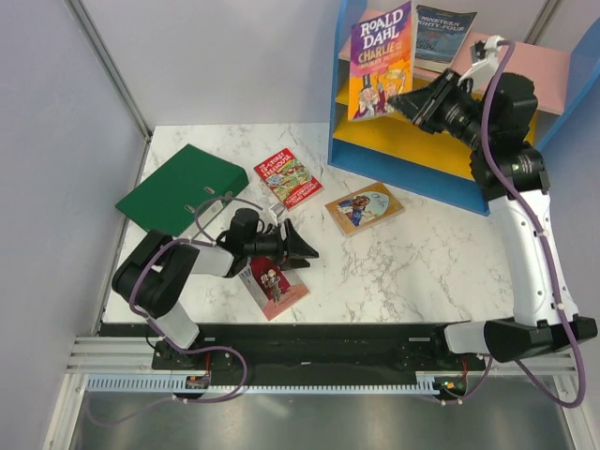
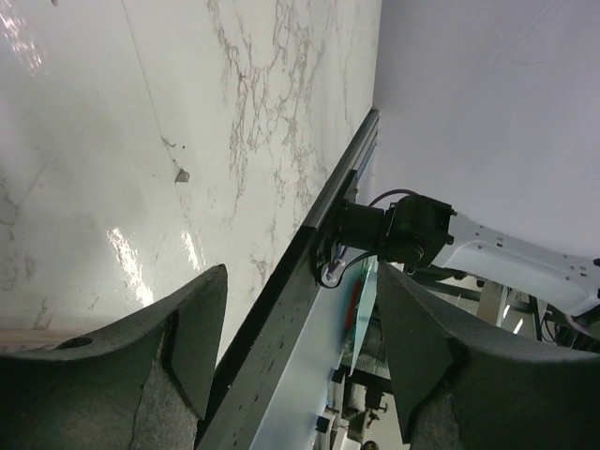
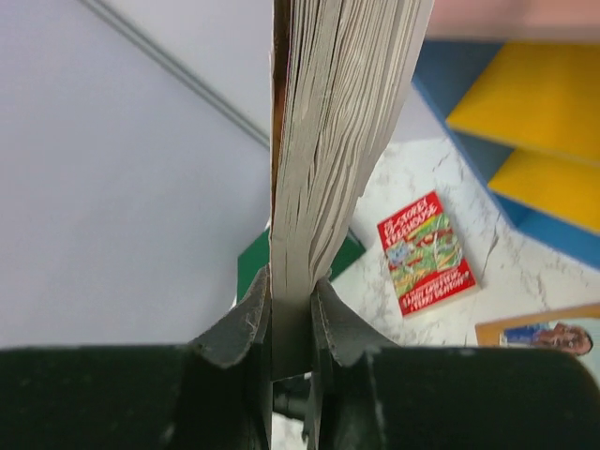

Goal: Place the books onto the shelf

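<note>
Right gripper (image 1: pixel 405 101) clamped on the purple book's (image 1: pixel 381 58) lower corner; book upright, long axis vertical, at the shelf's (image 1: pixel 334 112) left end; left gripper (image 1: pixel 300 246) open, well apart.

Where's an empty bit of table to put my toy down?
Biggest bare patch: the marble between the tan book, the shelf and the right arm. A smaller strip lies behind the red book and green binder. Crowded: around the left arm and pink-red book.
</note>
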`<state>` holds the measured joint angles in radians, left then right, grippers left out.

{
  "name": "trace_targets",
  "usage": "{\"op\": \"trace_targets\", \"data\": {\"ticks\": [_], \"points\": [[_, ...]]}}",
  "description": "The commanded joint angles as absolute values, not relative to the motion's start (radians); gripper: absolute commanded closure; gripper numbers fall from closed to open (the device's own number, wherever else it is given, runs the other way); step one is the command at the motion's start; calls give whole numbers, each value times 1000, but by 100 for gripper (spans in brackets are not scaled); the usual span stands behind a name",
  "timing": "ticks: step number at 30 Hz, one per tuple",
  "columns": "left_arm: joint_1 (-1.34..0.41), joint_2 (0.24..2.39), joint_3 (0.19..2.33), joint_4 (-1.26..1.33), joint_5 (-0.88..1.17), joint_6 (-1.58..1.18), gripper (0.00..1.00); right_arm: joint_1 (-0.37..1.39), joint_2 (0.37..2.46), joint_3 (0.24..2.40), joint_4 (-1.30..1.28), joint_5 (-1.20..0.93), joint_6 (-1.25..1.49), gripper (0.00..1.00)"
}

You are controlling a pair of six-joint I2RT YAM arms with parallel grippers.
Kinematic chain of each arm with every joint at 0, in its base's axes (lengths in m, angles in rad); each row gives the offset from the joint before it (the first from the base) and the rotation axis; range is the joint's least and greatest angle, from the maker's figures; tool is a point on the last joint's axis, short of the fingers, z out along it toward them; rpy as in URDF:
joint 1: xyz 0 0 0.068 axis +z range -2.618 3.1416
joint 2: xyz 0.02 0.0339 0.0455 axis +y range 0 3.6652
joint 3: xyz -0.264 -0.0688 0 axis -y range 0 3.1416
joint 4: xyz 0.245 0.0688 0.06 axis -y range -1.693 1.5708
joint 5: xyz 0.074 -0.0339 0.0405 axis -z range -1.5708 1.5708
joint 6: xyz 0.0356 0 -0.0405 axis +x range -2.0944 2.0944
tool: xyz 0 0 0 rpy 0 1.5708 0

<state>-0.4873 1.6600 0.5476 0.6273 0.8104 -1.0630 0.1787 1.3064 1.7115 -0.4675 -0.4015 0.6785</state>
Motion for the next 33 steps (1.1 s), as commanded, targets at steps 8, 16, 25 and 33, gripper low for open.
{"op": "trace_targets", "data": {"ticks": [8,16,25,33], "points": [[-571,1591,488,652,744,-1008,29,-38,1535,2063,-298,-402,971,100],[-641,1592,456,667,690,-1003,30,-60,1690,2189,-206,-382,1110,100],[-684,1609,451,712,676,-997,30,-89,1815,2235,-146,-358,1226,100],[-709,1658,426,799,678,-1023,30,-100,1839,2211,-147,-341,1239,95]]}}
